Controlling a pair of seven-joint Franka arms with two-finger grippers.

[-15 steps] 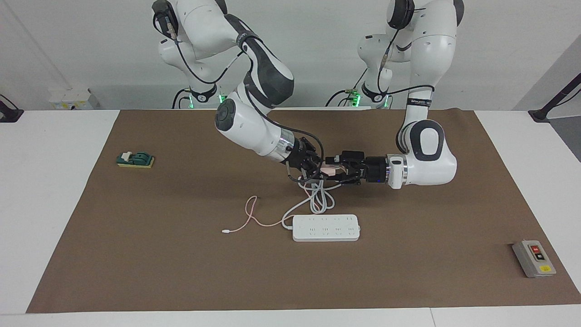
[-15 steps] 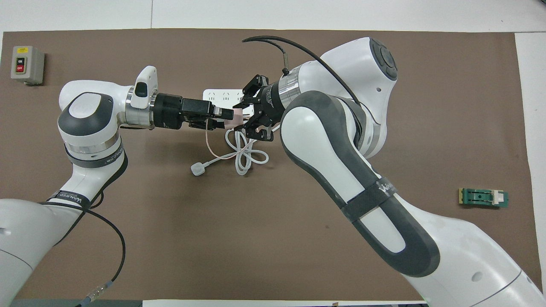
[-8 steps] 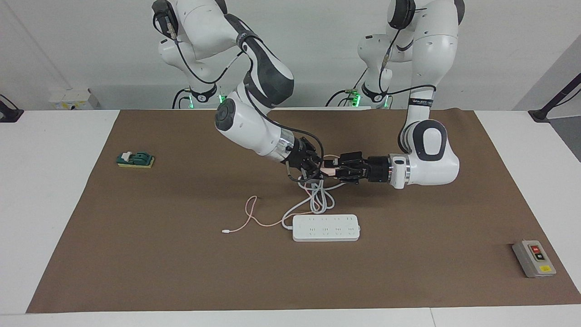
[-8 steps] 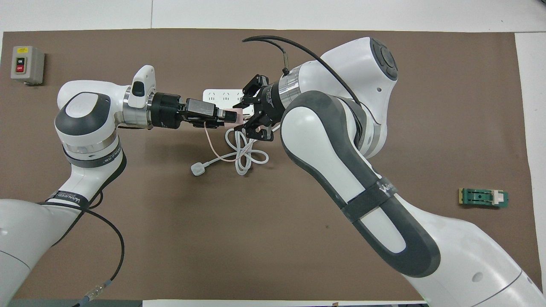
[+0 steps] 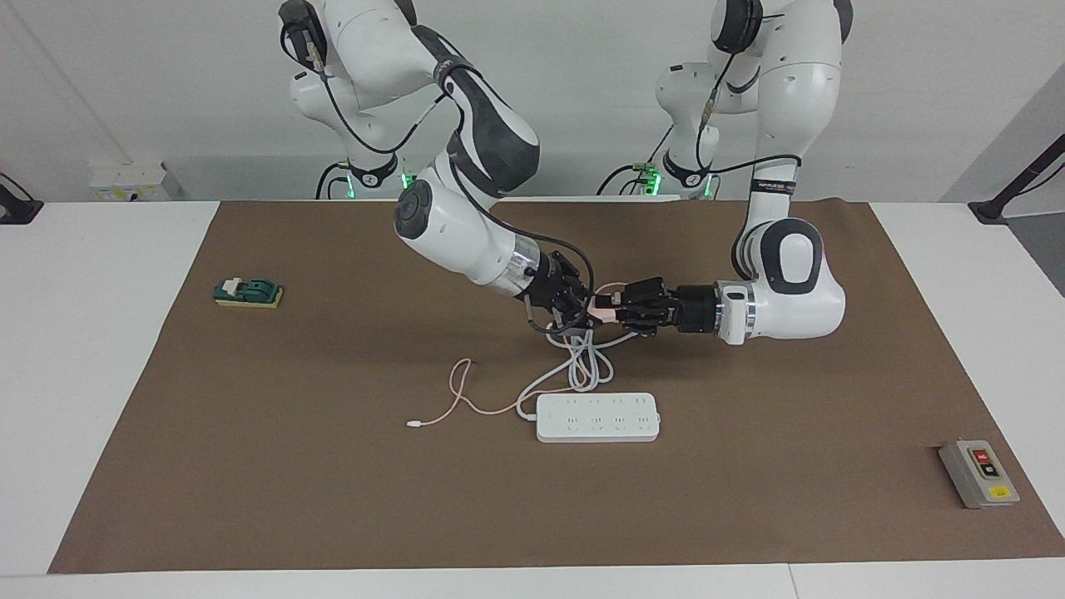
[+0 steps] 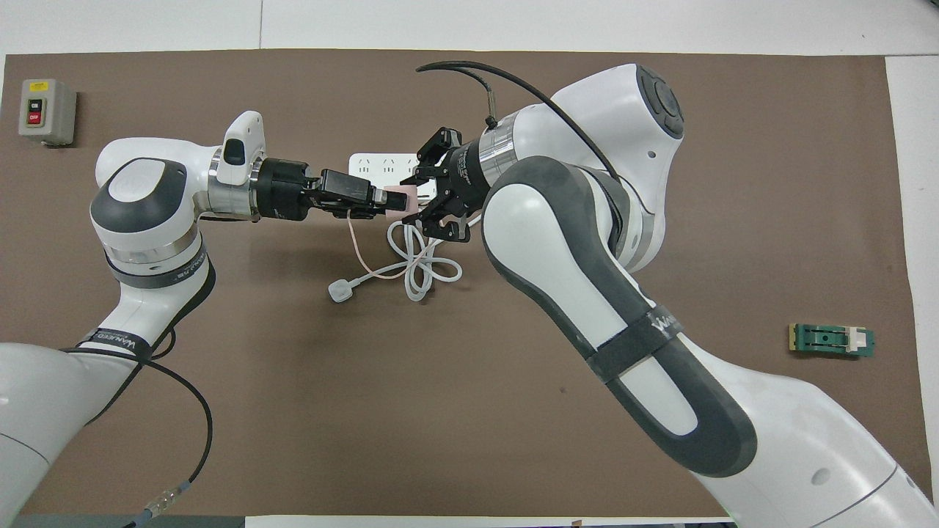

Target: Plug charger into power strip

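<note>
The pale-pink charger (image 5: 601, 313) (image 6: 402, 196) hangs in the air between both grippers, over the power strip's looped white cord (image 5: 586, 366). My left gripper (image 5: 614, 309) (image 6: 385, 198) is shut on the charger. My right gripper (image 5: 582, 309) (image 6: 419, 195) faces it, its fingers spread around the charger's other end. The charger's thin pink cable (image 5: 453, 391) trails down to the mat and ends in a white tip (image 5: 412, 424). The white power strip (image 5: 597, 417) (image 6: 381, 165) lies flat on the mat, farther from the robots than the grippers.
The strip's white three-pin plug (image 6: 339, 290) lies beside the cord loops. A grey box with a red and black switch (image 5: 978, 473) (image 6: 45, 111) sits toward the left arm's end. A green block (image 5: 248, 293) (image 6: 831, 340) sits toward the right arm's end.
My left gripper has closed on the charger, and the charger has stayed where it was. The right gripper has stayed in place.
</note>
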